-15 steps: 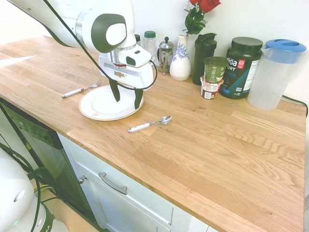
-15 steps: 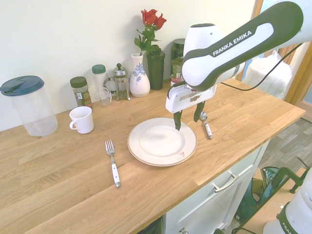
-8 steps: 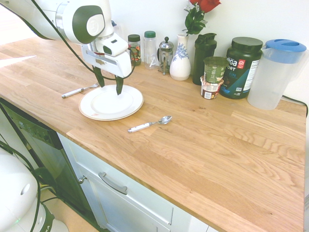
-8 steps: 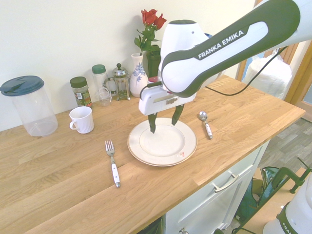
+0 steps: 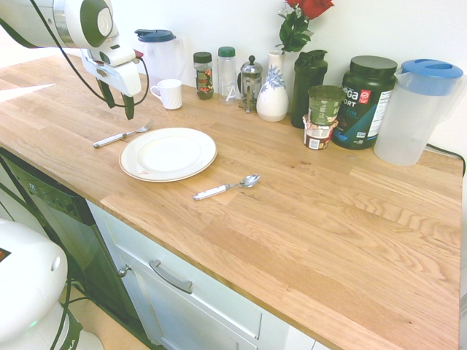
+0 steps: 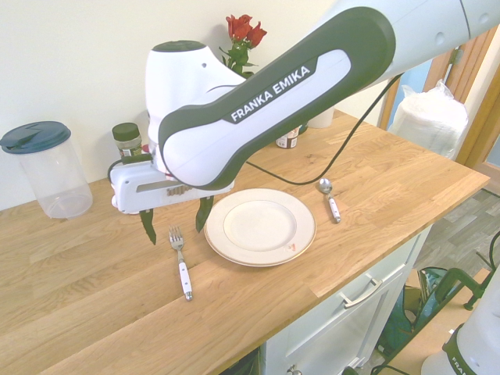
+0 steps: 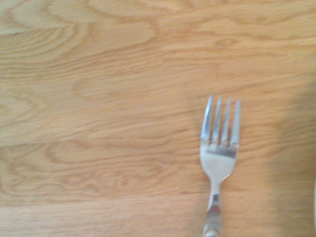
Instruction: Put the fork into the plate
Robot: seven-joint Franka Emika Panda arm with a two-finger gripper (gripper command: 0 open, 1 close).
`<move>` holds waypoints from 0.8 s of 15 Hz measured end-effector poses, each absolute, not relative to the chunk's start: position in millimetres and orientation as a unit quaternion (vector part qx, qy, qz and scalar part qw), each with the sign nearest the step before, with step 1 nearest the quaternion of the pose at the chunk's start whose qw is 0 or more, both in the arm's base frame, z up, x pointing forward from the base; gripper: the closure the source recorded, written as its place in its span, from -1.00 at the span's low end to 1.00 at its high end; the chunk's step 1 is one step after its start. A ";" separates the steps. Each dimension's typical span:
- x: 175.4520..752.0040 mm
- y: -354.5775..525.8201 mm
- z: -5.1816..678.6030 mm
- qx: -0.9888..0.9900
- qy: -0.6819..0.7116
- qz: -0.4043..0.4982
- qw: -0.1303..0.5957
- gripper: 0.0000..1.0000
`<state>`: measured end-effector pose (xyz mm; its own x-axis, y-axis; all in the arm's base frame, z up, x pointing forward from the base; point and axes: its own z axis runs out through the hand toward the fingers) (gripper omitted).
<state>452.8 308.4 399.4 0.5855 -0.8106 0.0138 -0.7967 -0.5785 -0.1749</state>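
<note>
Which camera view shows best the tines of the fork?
The wrist view: the fork fills it from close by, with four tines clear. Both exterior views show the whole fork small beside the plate, its tines hard to count.

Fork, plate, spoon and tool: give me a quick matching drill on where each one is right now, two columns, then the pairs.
Things:
1. fork
2. plate
3. spoon
4. tool

Places or states:
A. empty, lying between the two pieces of cutlery
B. open, hanging above the tines, holding nothing
C. flat on the wood on the plate's side nearer the white mug
D. flat on the wood on the plate's side away from the mug

Pairs: 1-C, 2-A, 3-D, 4-B
</note>
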 end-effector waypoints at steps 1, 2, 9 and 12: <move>448.6 316.8 397.8 -0.885 0.459 -0.049 0.063 -1.00; 444.2 321.2 396.7 -0.882 0.466 -0.050 0.051 -1.00; 422.7 322.5 367.4 -0.868 0.494 -0.021 0.038 -1.00; 418.0 319.3 357.2 -0.865 0.500 -0.015 0.039 -1.00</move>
